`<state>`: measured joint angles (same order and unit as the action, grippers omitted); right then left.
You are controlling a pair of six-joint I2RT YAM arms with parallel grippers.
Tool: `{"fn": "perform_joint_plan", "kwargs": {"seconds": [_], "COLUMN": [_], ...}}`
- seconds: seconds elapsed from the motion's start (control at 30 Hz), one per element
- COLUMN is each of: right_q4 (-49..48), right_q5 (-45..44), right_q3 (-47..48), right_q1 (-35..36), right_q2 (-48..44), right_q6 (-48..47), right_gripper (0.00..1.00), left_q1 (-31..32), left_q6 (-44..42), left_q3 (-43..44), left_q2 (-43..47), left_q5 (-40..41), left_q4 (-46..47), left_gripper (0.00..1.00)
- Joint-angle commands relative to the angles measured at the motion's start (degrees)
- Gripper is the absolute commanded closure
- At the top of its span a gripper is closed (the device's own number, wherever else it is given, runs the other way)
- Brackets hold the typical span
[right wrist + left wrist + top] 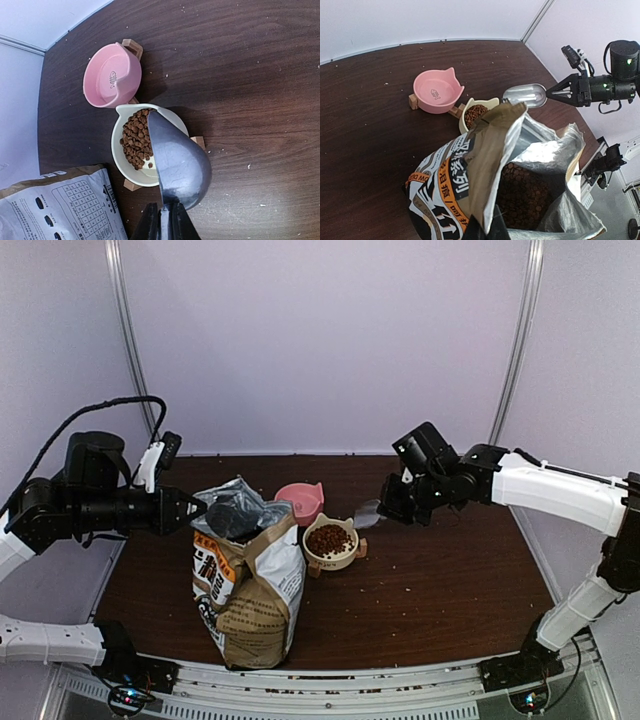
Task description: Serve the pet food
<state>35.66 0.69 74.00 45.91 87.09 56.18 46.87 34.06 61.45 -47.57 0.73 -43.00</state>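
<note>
The right gripper (162,222), clamping the scoop (182,160), should tilt it toward 9 o'clock over the bowl (116,150) of kibble (136,137); the left gripper (188,511) clamps the bag (250,585).

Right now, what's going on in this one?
The left gripper is shut on the top edge of the printed bag, which stands open on the table. The right gripper holds the metal scoop by its handle, above the cream bowl. That bowl already holds a heap of pet food, and the scoop looks empty. The pink bowl beside it has nothing in it.
</note>
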Motion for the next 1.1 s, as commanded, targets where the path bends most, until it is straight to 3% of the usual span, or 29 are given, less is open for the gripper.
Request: {"fn": "perform_joint_plan", "kwargs": {"seconds": [0.0,0.27,0.53,0.8,1.07], "right_q4": [7.1,9.8,3.3,10.2,33.3], "right_q5": [-7.8,-9.4,1.6,1.0,-14.7], "right_q3": [5.8,14.5,17.3,21.1,39.3], "right_q1": [2.5,9.7,19.0,24.0,27.2], "right_q2": [-1.5,-10.9,-14.8,-9.2,8.3], "right_q6": [-7.6,-18.7,-22.4,-29.5,-29.8], "right_gripper": [1.00,1.00,1.00,1.00,1.00], "left_q1": [-0.8,-0.5,7.2,10.4,14.1], "left_q6": [-1.3,-5.1,-6.6,-5.7,-9.7], "left_q3": [4.0,7.8,13.4,15.1,18.3], "left_q2": [0.5,-3.9,-11.4,-14.6,-18.7], "left_q5": [-0.2,-8.6,-6.5,-3.9,-7.3], "left_q4": [13.4,16.2,16.2,15.5,14.3], "left_gripper": [1.00,1.00,1.00,1.00,1.00]}}
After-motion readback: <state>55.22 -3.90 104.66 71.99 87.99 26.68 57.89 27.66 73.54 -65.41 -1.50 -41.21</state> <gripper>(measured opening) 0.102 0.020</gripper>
